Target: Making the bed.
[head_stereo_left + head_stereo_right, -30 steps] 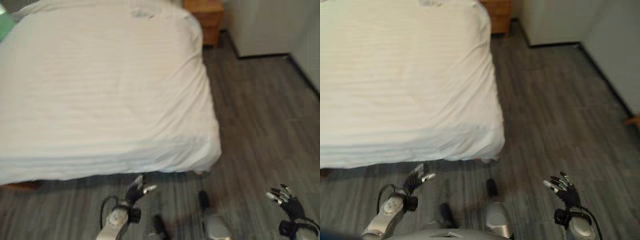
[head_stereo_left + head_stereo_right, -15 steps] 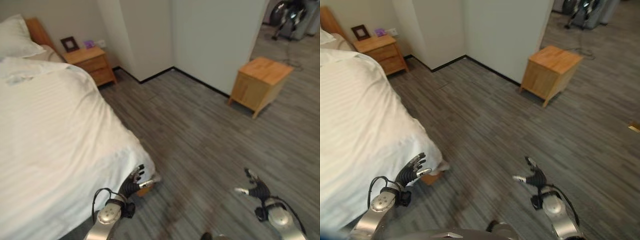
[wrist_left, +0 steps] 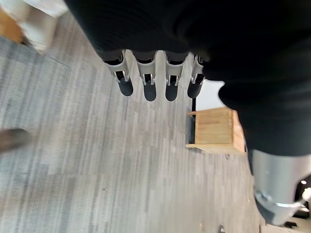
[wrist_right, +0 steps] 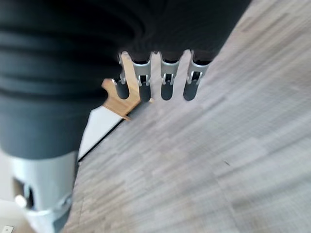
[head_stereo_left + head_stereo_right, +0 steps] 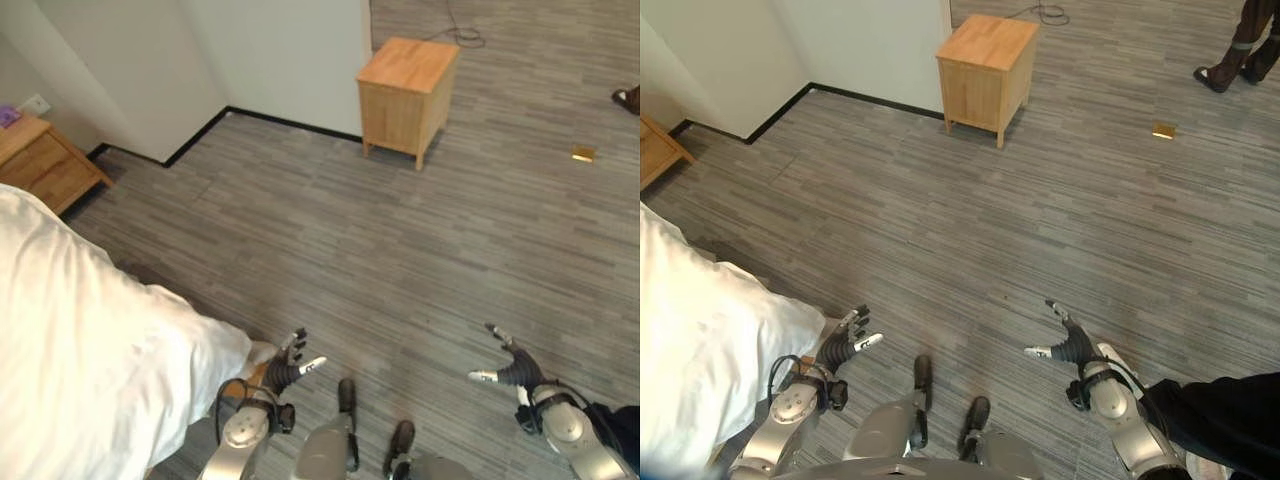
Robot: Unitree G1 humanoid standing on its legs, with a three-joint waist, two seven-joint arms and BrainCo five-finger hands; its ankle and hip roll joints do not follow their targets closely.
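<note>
The bed's white duvet (image 5: 90,370) fills the lower left, its corner hanging down to the grey floor. My left hand (image 5: 287,368) hovers low just right of that corner, apart from the cloth. In the left wrist view its fingers (image 3: 148,80) are straight over bare floor and hold nothing. My right hand (image 5: 508,367) hangs over the floor further right, fingers spread. The right wrist view shows its fingers (image 4: 165,80) straight and empty.
A light wooden cabinet (image 5: 407,95) stands by the white wall corner ahead. A wooden nightstand (image 5: 40,162) sits beside the bed at far left. A small yellow object (image 5: 583,153) lies on the floor. A person's legs (image 5: 1240,45) show at the top right.
The whole view has swung right, so the bed now sits at the left edge and the cabinet is ahead. Both hands stay low and open.
</note>
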